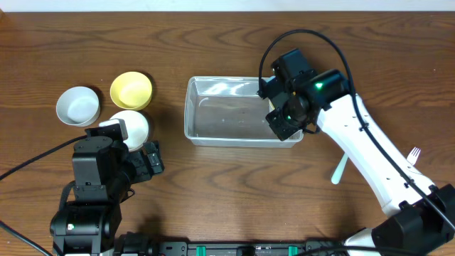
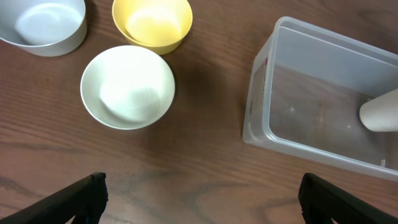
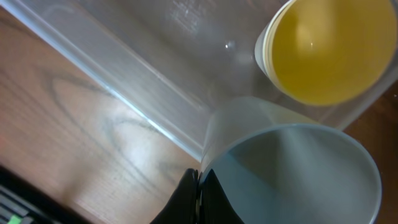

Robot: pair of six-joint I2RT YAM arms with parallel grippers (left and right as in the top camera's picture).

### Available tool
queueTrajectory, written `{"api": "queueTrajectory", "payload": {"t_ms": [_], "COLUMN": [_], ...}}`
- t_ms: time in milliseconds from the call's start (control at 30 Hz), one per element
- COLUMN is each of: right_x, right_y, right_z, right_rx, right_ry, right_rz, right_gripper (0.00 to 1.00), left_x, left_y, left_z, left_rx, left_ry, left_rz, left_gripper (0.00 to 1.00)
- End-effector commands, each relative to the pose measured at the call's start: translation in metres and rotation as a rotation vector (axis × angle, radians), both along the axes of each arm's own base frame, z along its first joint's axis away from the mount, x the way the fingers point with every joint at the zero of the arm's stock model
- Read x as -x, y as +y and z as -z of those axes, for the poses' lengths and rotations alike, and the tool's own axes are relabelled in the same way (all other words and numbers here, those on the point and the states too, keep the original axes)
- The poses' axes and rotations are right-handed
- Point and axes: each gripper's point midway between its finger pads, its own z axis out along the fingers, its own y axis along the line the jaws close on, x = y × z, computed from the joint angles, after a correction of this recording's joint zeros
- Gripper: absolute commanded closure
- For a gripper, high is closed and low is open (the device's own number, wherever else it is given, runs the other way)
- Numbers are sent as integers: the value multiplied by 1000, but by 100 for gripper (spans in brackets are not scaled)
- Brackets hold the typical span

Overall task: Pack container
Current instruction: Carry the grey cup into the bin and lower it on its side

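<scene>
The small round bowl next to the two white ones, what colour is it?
That small round bowl is yellow, clearest in the left wrist view.

Clear container (image 1: 234, 114) mid-desk (image 1: 213, 35), long side left-right. Over its right end: right pincer (image 1: 286, 119). Left of the tub: yellow bowl (image 1: 131, 90), white bowl (image 1: 78, 105), second white bowl (image 1: 135, 129) partly under left arm (image 1: 92, 167). White fork (image 1: 414, 153) far right. Pale utensil handle (image 1: 339, 171) pokes out beside right arm (image 1: 370, 153).

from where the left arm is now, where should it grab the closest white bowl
Probably the rim of the closest white bowl, on the side facing the left gripper, coming from above: it sits upright, and the yellow bowl crowds its far side.
</scene>
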Motion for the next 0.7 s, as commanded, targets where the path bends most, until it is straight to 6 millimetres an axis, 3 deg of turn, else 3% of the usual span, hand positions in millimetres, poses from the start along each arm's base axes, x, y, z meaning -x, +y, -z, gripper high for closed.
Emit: {"api": "queueTrajectory", "payload": {"t_ms": [0, 233, 467, 667], "right_x": [1, -2, -4, -5], "right_y": [1, -1, -11, -11], "right_z": [13, 41, 44, 44], "right_rx": [-2, 11, 66, 65], "right_ry": [1, -17, -35, -36], "right_rz": [9, 14, 26, 26], "right_gripper": [98, 95, 63, 64], "left_x": [-2, -2, -2, -2], "left_y": [0, 0, 0, 0], "left_z": [-9, -9, -9, -9], "left_rx": [9, 9, 9, 9], "left_ry": [-21, -21, -21, -21], "left_rz": [-5, -4, -4, -5], "left_gripper": [2, 2, 2, 2]}}
